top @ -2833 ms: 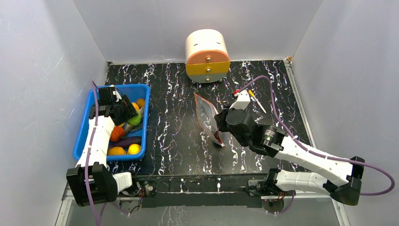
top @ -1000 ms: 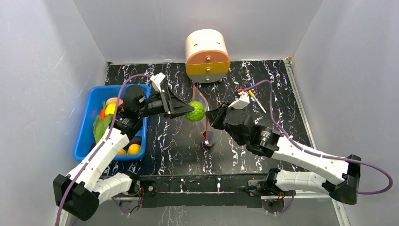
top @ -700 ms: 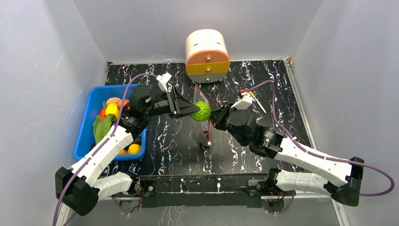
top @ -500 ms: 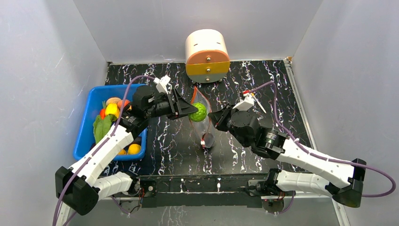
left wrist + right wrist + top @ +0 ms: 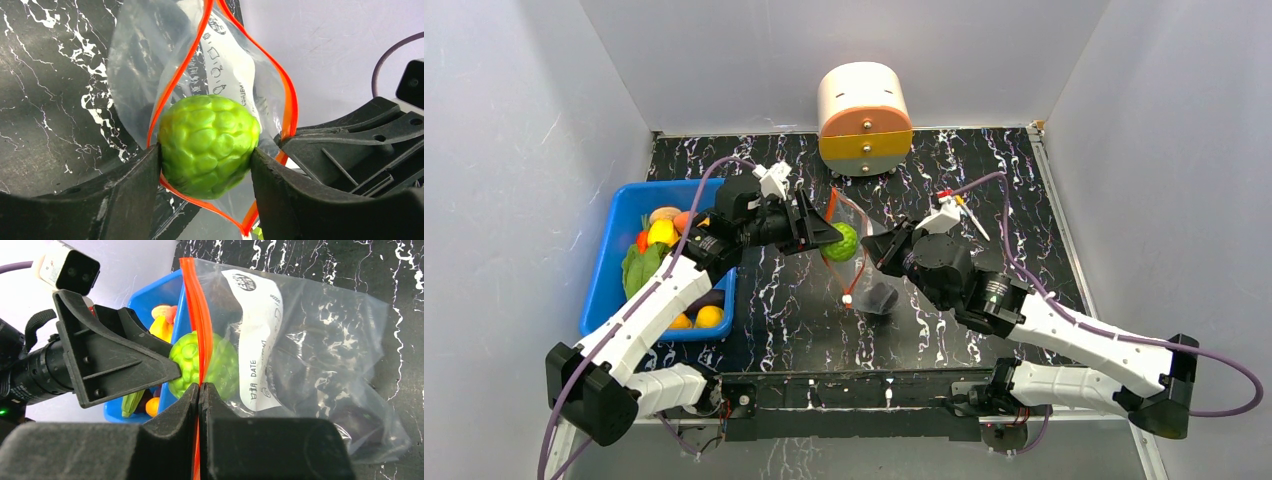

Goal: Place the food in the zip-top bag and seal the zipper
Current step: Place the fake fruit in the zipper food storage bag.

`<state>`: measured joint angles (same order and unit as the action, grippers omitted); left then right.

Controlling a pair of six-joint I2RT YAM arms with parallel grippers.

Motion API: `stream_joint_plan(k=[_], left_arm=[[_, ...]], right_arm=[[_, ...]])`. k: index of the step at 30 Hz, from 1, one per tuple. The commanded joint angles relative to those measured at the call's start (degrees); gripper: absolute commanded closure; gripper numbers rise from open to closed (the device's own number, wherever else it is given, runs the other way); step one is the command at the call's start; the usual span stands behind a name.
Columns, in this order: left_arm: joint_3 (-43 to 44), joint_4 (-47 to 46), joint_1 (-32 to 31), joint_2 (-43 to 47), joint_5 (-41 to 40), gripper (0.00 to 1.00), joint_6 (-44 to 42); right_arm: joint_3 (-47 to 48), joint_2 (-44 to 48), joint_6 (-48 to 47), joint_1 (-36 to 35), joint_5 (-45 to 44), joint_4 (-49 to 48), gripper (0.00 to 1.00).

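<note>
Overhead, shows the left gripper (image 5: 828, 237) clamped on a green ball (image 5: 843, 243) at the mouth of the zip-top bag (image 5: 865, 276), and the right gripper (image 5: 886, 247) pinched shut on the bag's right lip. Also takes in a blue bin (image 5: 614, 283) of other food (image 5: 662, 232), well left of the bag. From the left wrist, catches the ball squeezed between both fingers (image 5: 125, 190), partway through the gaping red-orange zipper (image 5: 176, 82). From the right wrist, finds closed jaws nipping that strip just beside the ball.

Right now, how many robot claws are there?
2. The left gripper holds a green ball at the zip-top bag's open mouth; the right gripper pinches the bag's red-orange zipper.
</note>
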<state>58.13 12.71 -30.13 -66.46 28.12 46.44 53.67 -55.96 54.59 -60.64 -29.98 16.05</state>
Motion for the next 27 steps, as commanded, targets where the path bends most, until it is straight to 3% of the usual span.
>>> stream_joint_plan(k=[1, 9, 19, 27], left_arm=[[2.7, 1.71, -0.24, 0.4, 2.26, 0.37, -1.16], [3.28, 1.78, -0.15, 2.12, 1.71, 0.22, -2.44], [7.43, 8.52, -0.16, 2.03, -1.07, 0.21, -6.76], [4.63, 9.36, -0.19, 2.18, -2.45, 0.27, -7.78]], right_arm=[[2.24, 0.53, -0.09, -0.27, -1.25, -2.42, 1.0], [0.2, 3.16, -1.88, -0.27, -2.7, -2.63, 1.0], [0.35, 4.5, -3.86, -0.26, -6.25, -0.39, 1.0], [5.15, 6.51, -13.38, -0.26, -11.26, 6.3, 1.0]])
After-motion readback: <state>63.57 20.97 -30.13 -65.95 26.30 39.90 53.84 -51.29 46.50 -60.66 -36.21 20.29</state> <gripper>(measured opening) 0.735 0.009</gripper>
